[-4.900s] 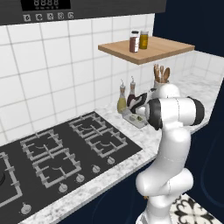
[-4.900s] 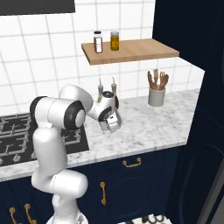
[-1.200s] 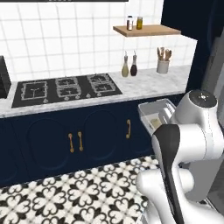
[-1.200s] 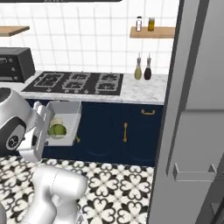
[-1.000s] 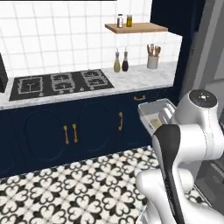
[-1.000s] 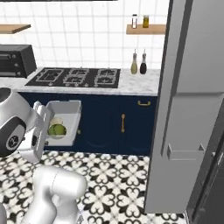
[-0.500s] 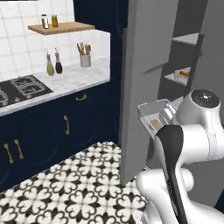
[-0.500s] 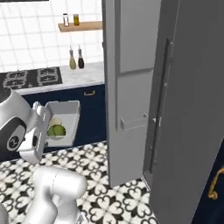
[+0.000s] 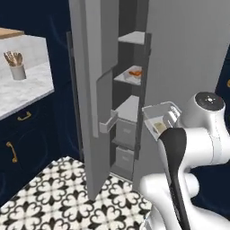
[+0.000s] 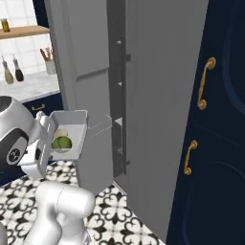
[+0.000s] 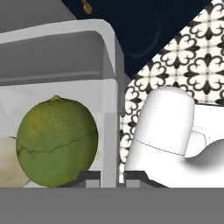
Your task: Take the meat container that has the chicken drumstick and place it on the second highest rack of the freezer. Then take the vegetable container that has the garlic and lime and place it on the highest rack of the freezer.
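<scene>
Notably, tool (image 11: 110, 177) was pinched on wall of veg container (image 10: 72, 125), centre-left of right base view, w/ lime (image 11: 57, 141) & garlic (image 11: 8, 162) inside; tilt could spill both short of freezer (image 9: 130, 90).

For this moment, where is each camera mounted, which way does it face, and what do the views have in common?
Left base view: behind the arm's left, facing the open tall grey freezer; white arm lower right.
Right base view: behind its right, facing the freezer door; arm lower left.
Hand view: on the hand, looking along the shut gripper clamping the pale translucent vegetable container.
Shared: container, round green lime.
</scene>
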